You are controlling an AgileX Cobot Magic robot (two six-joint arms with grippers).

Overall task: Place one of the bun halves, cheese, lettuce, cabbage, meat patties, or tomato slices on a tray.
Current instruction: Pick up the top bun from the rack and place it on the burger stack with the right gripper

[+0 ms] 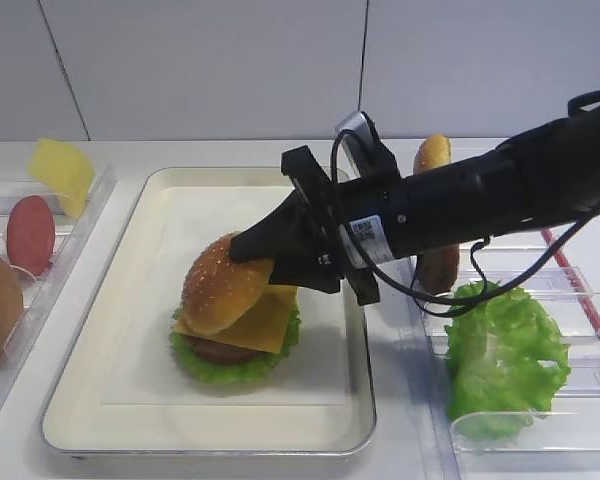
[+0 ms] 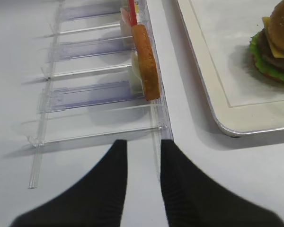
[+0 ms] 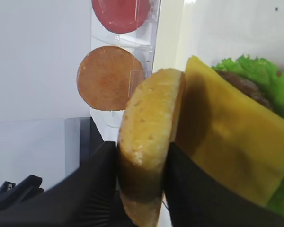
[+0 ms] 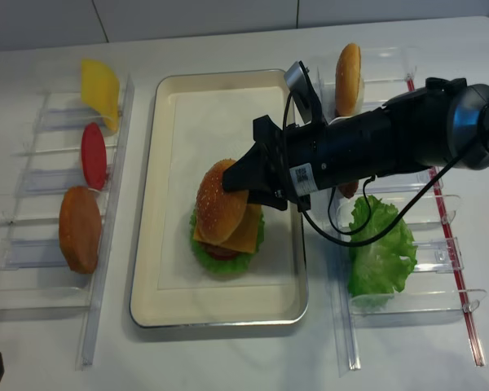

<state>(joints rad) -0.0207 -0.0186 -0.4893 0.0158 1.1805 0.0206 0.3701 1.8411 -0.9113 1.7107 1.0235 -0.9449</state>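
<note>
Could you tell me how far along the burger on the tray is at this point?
Done: lettuce, a patty and cheese are stacked on the tray. In hand: the right claw grips the seeded bun top, which leans tilted on the cheese. Left: release it so it sits flat. The left claw is open over the left rack.

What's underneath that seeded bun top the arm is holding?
Under the bun top: a cheese slice, a dark patty, then lettuce on the tray. Anything lower is covered.

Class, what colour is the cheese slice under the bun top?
Yellow-orange cheese, clearest in the right wrist view.
</note>
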